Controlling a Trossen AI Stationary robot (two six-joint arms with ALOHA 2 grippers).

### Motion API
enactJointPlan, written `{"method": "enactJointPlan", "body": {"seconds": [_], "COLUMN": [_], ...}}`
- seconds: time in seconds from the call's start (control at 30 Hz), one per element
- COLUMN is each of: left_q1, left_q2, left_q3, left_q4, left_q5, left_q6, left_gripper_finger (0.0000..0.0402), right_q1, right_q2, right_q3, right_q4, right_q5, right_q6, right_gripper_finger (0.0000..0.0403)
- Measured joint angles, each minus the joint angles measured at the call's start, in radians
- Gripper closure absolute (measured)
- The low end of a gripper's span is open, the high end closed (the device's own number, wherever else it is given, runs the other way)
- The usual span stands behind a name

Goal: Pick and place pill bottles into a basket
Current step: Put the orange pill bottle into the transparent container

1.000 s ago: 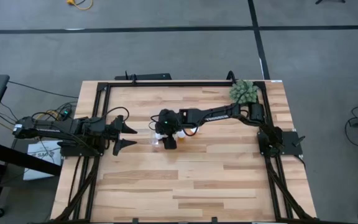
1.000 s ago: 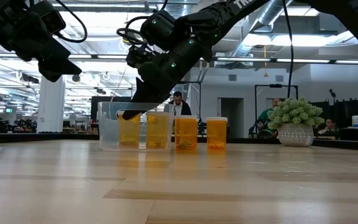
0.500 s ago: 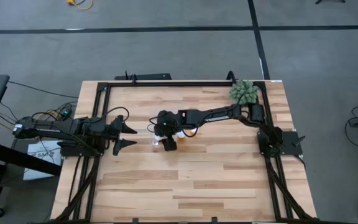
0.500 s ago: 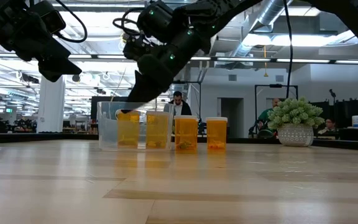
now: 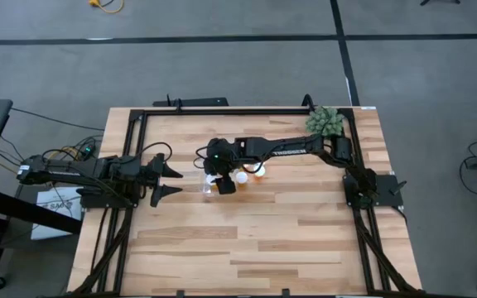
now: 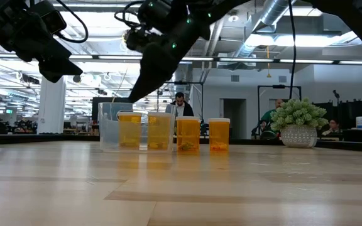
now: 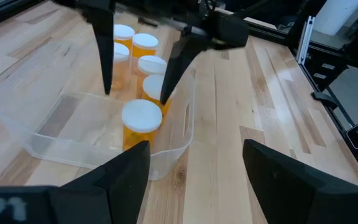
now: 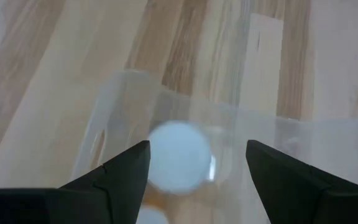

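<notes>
While you look straight down from the high view, you see the right pincer (image 5: 221,180) reaching over the middle of the pale wooden table (image 5: 288,240), above the small clear plastic rectangular basket (image 5: 209,184), with white-capped orange pill bottles (image 5: 242,175) standing just beside it; the left pincer (image 5: 172,182) waits near the table's left edge, fingers spread. From the low view, you find the right arm lifted above the basket (image 6: 109,135), with nothing between its fingers; one orange translucent bottle (image 6: 129,130) stands upright inside the clear walls, another shows at the basket's far end, and two more (image 6: 219,135) stand outside on the table, near the green spiky potted plant (image 6: 299,122). Through the left wrist view, you see the right pincer (image 7: 135,96) spread and empty directly over the capped bottle (image 7: 142,121) in the basket (image 7: 55,140), with further bottles (image 7: 145,45) grouped beyond. Through the right wrist view, you look down on one round white cap (image 8: 178,155) between that arm's own parted fingers. Expect these bottles to be light, rigid and smooth-sided, so they may tip or slip; you would do best to take each across the orange body just under the cap, squarely, and keep clear of the thin basket wall, which would likely slide if nudged.
</notes>
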Motion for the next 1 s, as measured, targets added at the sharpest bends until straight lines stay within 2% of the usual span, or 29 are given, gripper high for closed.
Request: {"method": "enactJointPlan", "body": {"seconds": [0.07,0.27,0.37,0.5,0.67,0.77,0.9,1.0], "left_q1": [0.0,0.0,0.0,0.0,0.0,0.0,0.0,0.0], "left_q2": [0.0,0.0,0.0,0.0,0.0,0.0,0.0,0.0], "left_q3": [0.0,0.0,0.0,0.0,0.0,0.0,0.0,0.0], "left_q4": [0.0,0.0,-0.001,-0.001,0.0,0.0,0.0,0.0], "left_q5": [0.0,0.0,0.0,0.0,-0.017,-0.038,-0.078,-0.099], "left_q6": [0.0,-0.11,-0.116,-0.121,-0.165,-0.237,-0.281,-0.281], "left_gripper_finger": [0.0154,0.0154,0.0154,0.0154,0.0154,0.0154,0.0154,0.0154], "right_q1": [0.0,0.005,-0.005,-0.03,-0.077,-0.113,-0.173,-0.219], "right_q2": [-0.007,-0.038,-0.067,-0.108,-0.168,-0.204,-0.264,-0.338], "right_q3": [0.043,0.18,0.237,0.264,0.265,0.265,0.263,0.212], "right_q4": [-0.085,-0.316,-0.509,-0.702,-0.84,-0.885,-0.921,-0.886], "right_q5": [0.006,0.183,0.232,0.24,0.231,0.172,-0.013,-0.096], "right_q6": [-0.021,-0.054,-0.057,-0.012,0.069,0.09,0.08,0.096], "right_gripper_finger": [0.0142,0.0142,0.0142,0.0142,0.0142,0.0142,0.0142,0.0143]}}
